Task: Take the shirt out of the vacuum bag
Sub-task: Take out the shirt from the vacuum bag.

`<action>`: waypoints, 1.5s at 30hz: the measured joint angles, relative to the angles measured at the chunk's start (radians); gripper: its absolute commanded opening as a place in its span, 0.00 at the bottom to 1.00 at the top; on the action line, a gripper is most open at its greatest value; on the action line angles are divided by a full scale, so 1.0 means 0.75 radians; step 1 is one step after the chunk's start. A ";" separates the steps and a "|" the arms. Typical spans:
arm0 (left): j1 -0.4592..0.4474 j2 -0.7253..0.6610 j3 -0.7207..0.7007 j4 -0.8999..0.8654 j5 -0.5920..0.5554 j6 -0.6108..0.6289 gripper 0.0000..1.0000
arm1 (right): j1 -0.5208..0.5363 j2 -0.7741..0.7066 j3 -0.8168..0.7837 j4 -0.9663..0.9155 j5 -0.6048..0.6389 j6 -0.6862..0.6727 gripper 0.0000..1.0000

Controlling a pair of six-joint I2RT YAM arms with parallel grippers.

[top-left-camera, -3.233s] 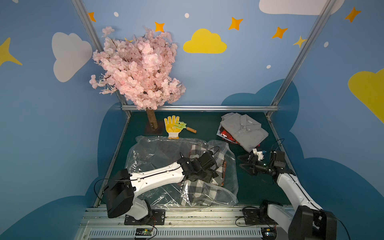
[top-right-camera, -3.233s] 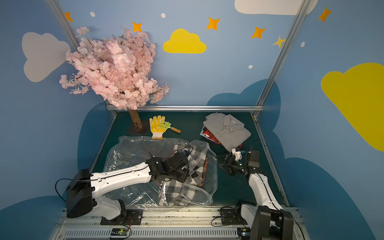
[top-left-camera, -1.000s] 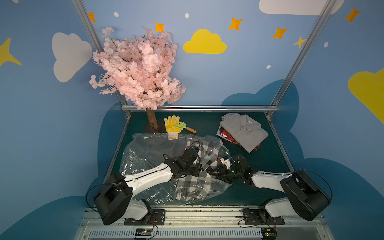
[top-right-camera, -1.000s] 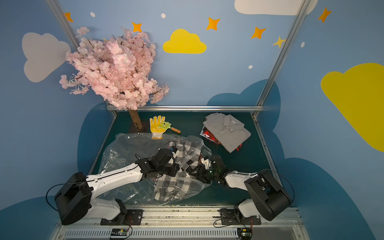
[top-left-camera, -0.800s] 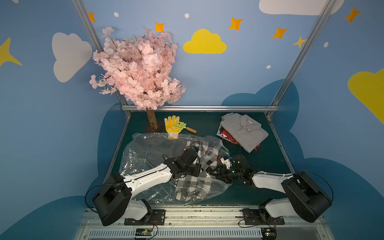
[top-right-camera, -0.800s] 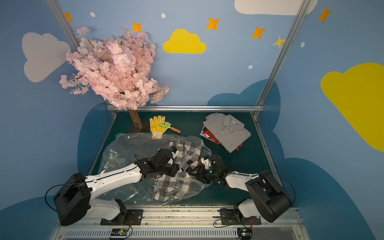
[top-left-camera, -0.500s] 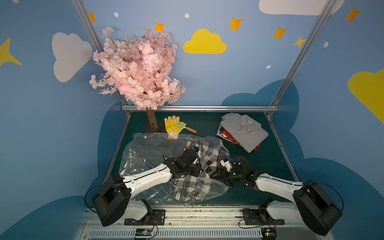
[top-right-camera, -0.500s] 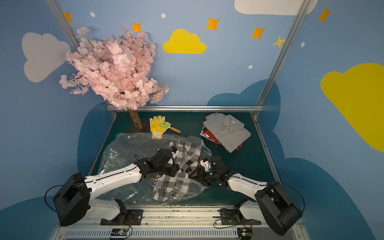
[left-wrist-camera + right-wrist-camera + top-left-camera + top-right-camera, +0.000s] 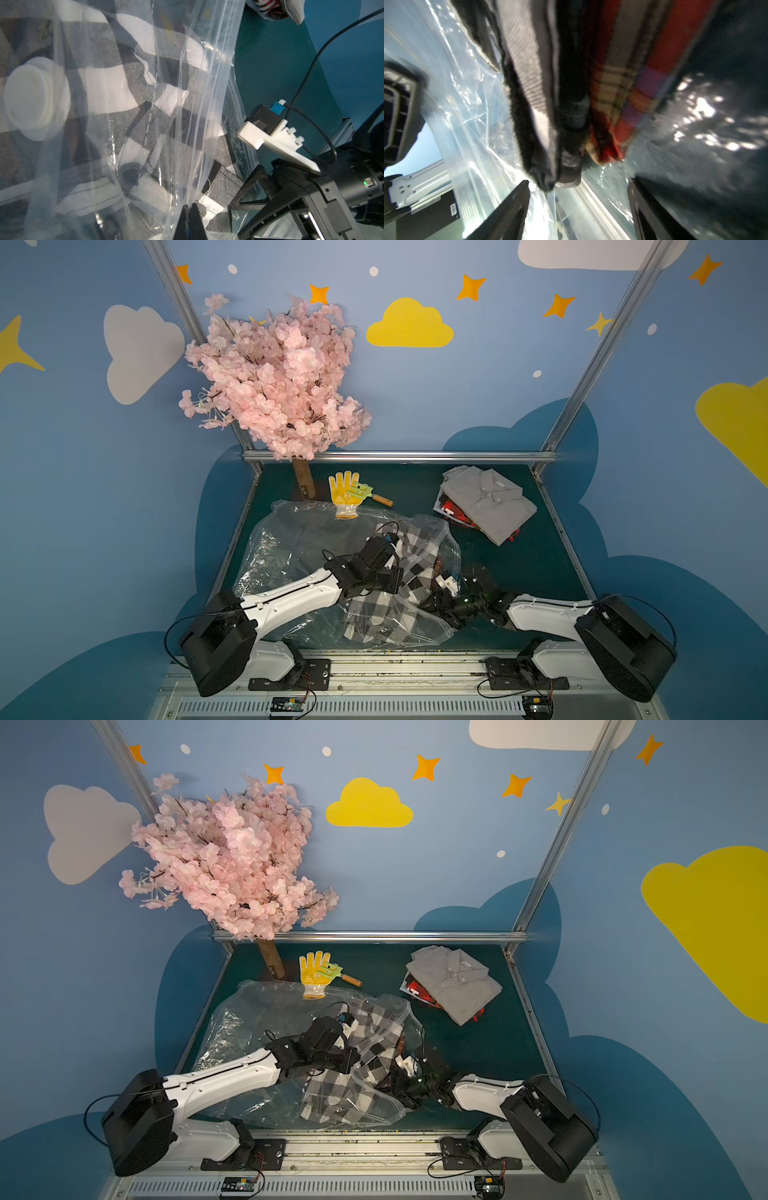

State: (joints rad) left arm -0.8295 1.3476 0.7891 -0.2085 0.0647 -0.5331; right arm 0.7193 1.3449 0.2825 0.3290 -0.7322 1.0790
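The green table (image 9: 519,568) carries the vacuum bag (image 9: 291,547) sprawled over its left and middle, from near the front edge back toward the far edge, mouth turned to the right. Inside it, bunched at that open end near the middle of the front edge, is the black-and-white checked shirt (image 9: 417,541), not yet out. The left gripper (image 9: 188,209) is pressed together on a fold of the bag's clear film, as it was a second ago, holding the upper layer up off the cloth; the round white valve (image 9: 31,97) sits just behind it against the checks. What has changed is on the other side: the right gripper (image 9: 579,182), which a few seconds back hung by the right edge of the table, is now at the bag's mouth, and its jaws have been spreading over the last second. They stand wide apart with a hanging edge of dark cloth between them (a strip of red plaid shows beside it), clamped on nothing. That reads as the set-up for the grab: with the mouth held, closing on the shirt's edge and drawing it rightward would free it.
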 measured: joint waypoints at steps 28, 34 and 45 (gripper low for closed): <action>0.000 -0.078 -0.044 -0.025 0.003 -0.019 0.03 | 0.131 0.244 0.050 0.454 0.086 0.195 0.00; 0.001 -0.117 -0.057 -0.021 -0.006 -0.018 0.03 | 0.109 -0.014 0.186 -0.064 0.128 0.044 0.00; -0.003 -0.117 -0.063 0.009 0.021 -0.017 0.03 | -0.090 -0.237 0.286 -0.619 0.044 -0.154 0.00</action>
State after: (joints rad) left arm -0.8314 1.2594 0.7418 -0.2020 0.0807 -0.5461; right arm 0.6521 1.1675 0.4973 -0.1352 -0.6994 0.9638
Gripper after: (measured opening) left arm 0.049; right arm 0.057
